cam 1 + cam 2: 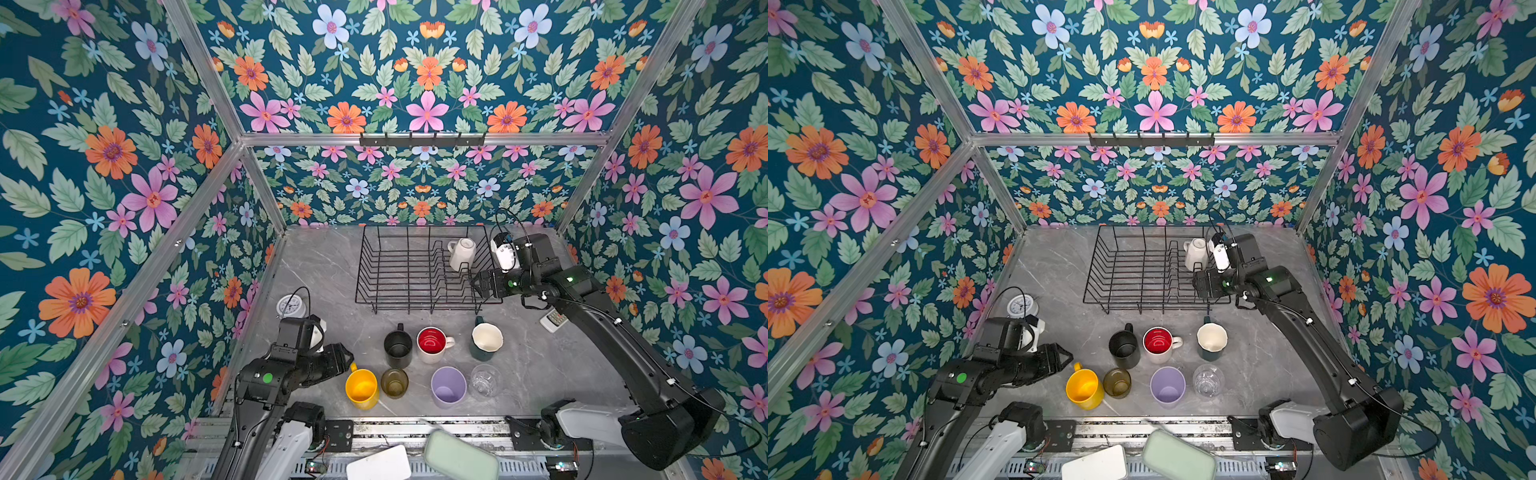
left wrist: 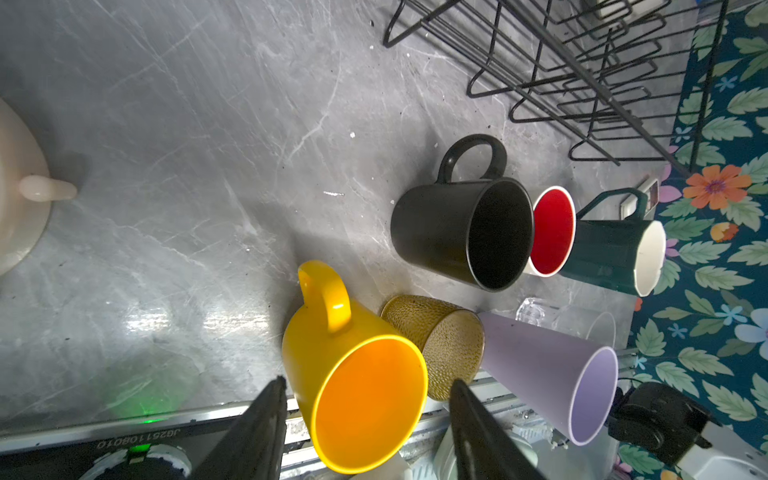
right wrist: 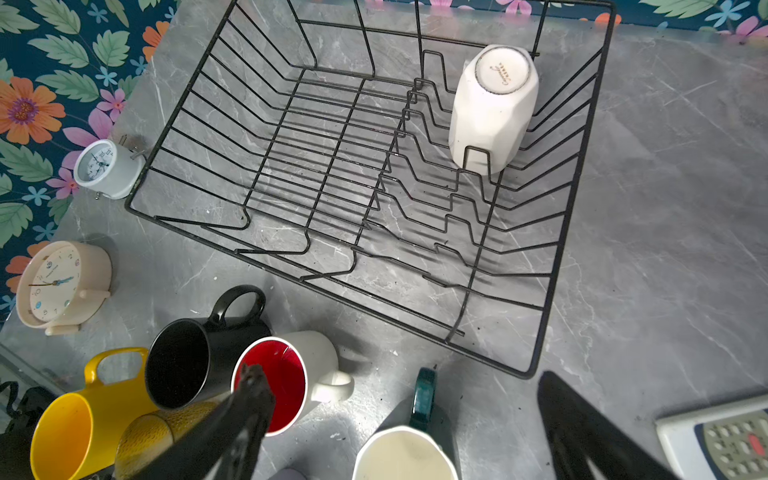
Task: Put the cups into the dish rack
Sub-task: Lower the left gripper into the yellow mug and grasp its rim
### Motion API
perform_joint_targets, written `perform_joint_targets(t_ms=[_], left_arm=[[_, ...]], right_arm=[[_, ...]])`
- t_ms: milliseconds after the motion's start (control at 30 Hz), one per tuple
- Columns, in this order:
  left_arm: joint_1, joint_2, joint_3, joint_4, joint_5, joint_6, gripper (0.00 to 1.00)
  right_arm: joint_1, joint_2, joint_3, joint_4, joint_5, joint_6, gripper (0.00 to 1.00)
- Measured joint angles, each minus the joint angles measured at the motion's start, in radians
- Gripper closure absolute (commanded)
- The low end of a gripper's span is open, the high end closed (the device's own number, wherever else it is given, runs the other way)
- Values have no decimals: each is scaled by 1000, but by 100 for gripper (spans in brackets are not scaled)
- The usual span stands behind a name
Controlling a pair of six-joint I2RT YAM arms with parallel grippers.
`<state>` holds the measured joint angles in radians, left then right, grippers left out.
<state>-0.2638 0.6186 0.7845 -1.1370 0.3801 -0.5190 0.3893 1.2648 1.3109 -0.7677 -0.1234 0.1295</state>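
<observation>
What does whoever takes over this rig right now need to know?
Left gripper: jaws open, flanking the yellow mug, not gripping yet.
Right gripper: jaws open, empty, at the dish rack's near corner.
Done: white mug upside down in the rack.
To do: the yellow one plus black mug, red-inside mug, teal mug, olive glass, lilac tumbler, clear glass, upright on the table.

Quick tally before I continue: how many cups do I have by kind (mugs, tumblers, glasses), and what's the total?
Mugs: 5 (white mug, black mug, red-inside mug, teal mug, yellow mug)
Tumblers: 1 (lilac tumbler)
Glasses: 2 (olive glass, clear glass)
Total: 8
</observation>
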Motion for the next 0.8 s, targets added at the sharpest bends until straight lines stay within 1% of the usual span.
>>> perform_joint_targets(t_ms=[233, 533, 800], left_arm=[[-94, 44, -1, -39, -43, 11, 38], [-266, 93, -20, -40, -122, -58, 41], [-315, 130, -46, -35, -187, -107, 46]], right_arm=[[1, -10, -4, -2, 4, 7, 1], [2, -15, -5, -13, 17, 10, 1], [4, -42, -21, -18, 24, 17, 1]])
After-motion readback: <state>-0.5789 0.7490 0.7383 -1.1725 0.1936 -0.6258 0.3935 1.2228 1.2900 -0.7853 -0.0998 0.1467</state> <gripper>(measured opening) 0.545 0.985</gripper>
